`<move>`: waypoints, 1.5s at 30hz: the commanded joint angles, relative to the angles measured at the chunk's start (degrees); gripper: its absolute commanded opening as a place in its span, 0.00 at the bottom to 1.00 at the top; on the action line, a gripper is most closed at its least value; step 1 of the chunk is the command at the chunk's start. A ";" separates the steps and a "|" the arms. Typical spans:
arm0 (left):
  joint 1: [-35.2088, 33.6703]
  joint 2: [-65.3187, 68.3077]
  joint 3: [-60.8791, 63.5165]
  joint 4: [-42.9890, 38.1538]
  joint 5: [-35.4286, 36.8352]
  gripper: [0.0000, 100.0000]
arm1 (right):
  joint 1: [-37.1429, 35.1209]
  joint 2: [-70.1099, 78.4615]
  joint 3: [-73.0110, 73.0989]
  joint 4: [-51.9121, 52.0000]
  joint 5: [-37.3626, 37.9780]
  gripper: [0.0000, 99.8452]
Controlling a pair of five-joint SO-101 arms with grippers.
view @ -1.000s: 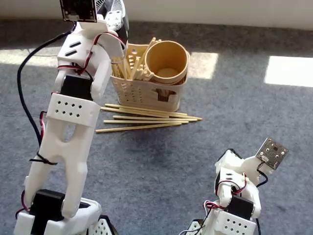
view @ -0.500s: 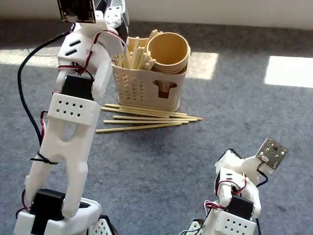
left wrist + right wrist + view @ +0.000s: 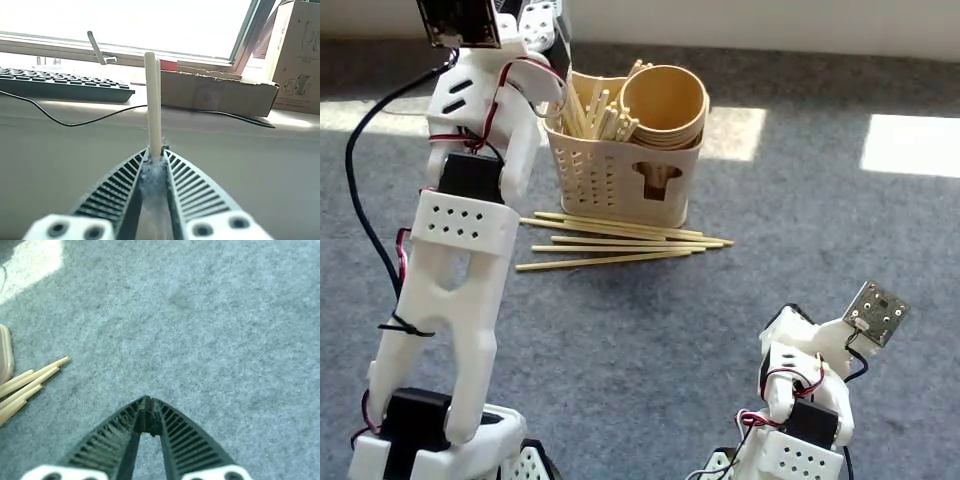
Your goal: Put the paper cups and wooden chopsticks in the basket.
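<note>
Wooden chopsticks (image 3: 152, 100), seemingly 2, pinched in left gripper (image 3: 156, 151) per wrist view; right gripper (image 3: 148, 401) closed, empty.

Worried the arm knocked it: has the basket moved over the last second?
Yes. The basket was tipped toward the loose chopsticks lying in front of it, which stayed put; now it stands upright.

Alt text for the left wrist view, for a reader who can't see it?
The left pincer is shut on wooden chopsticks that stick straight out past its tips. Behind, a black keyboard, a cable and cardboard boxes sit below a bright window.
</note>
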 commanded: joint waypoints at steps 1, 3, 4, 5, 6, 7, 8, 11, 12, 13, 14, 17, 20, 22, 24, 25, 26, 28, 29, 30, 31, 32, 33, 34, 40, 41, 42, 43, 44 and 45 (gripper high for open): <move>-0.57 0.31 0.31 -3.08 0.18 0.00 | 0.40 -0.57 5.93 -1.89 0.00 0.01; -0.57 2.24 -0.57 -3.08 0.18 0.00 | 0.40 -0.57 5.93 -1.89 0.00 0.01; -0.66 3.47 -1.27 -2.99 0.18 0.00 | 0.40 -0.57 5.93 -1.89 0.00 0.01; -0.66 4.79 -1.80 -2.99 0.18 0.00 | 0.48 -0.57 5.93 -1.89 0.00 0.01; -0.66 6.29 -2.33 -2.99 0.18 0.00 | 0.48 -0.57 5.93 -1.89 0.00 0.01; -0.66 7.60 -2.95 -2.99 0.18 0.00 | 0.48 -0.57 5.93 -1.89 0.00 0.01; -0.66 8.75 -3.30 -2.90 0.18 0.00 | 0.48 -0.57 5.93 -1.89 0.00 0.01; -0.48 10.24 -3.82 -2.81 0.18 0.00 | 0.48 -0.57 5.93 -1.89 0.00 0.01; -0.40 9.98 -3.74 -2.81 0.18 0.00 | 0.48 -0.57 5.93 -1.89 0.00 0.01; -0.40 9.98 -3.74 -2.81 0.18 0.00 | 0.48 -0.57 5.93 -1.89 0.00 0.01; -0.40 9.98 -3.74 -2.73 0.18 0.00 | 0.48 -0.57 5.93 -1.89 0.00 0.01; -0.40 9.89 -3.56 -2.02 0.26 0.03 | 0.48 -0.57 5.93 -1.89 0.00 0.01; -0.40 9.80 -5.41 4.22 0.26 0.10 | 0.48 -0.57 5.93 -1.89 0.00 0.01; -0.48 9.80 -8.66 10.02 0.26 0.12 | 0.48 -0.57 5.93 -1.89 0.00 0.01; -0.40 9.80 -12.35 15.82 0.26 0.12 | 0.48 -0.57 5.93 -1.89 0.00 0.01; -0.31 9.80 -14.02 18.37 0.26 0.12 | 0.48 -0.57 5.93 -1.89 0.00 0.01; -0.31 9.80 -15.69 20.92 0.26 0.12 | 0.48 -0.57 5.93 -1.89 0.00 0.01; -0.31 9.80 -18.59 25.14 0.26 0.12 | 0.48 -0.57 5.93 -1.89 0.00 0.01; -0.31 9.80 -19.65 26.73 0.26 0.12 | 0.48 -0.57 5.93 -1.89 0.00 0.01; -0.31 9.80 -20.62 28.22 0.26 0.12 | 0.48 -0.57 5.93 -1.89 0.00 0.01; -0.31 9.80 -21.58 29.45 0.26 0.12 | 0.48 -0.57 5.93 -1.89 0.00 0.01; -0.31 9.80 -22.46 30.68 0.26 0.11 | 0.48 -0.57 5.93 -1.89 0.00 0.01; -0.31 9.80 -23.25 31.91 0.26 0.11 | 0.48 -0.57 5.93 -1.89 0.00 0.01; -0.31 9.80 -24.13 33.05 0.26 0.11 | 0.48 -0.57 5.93 -1.89 0.00 0.01; -0.04 9.80 -30.37 40.88 0.53 0.11 | 0.48 -0.57 5.93 -1.89 0.00 0.01; 0.66 9.80 -32.13 42.99 0.44 0.11 | 0.48 -0.57 5.93 -1.89 0.00 0.01; 1.54 9.71 -34.33 45.45 0.35 0.11 | 0.48 -0.57 5.93 -1.89 0.00 0.01; 2.24 9.71 -36.70 48.35 0.35 0.11 | 0.48 -0.57 5.93 -1.89 0.00 0.01; 3.21 9.71 -39.34 51.43 0.26 0.11 | 0.48 -0.57 5.93 -1.89 0.00 0.01; 4.62 9.71 -42.15 54.33 0.18 0.11 | 0.48 -0.57 5.93 -1.89 0.00 0.01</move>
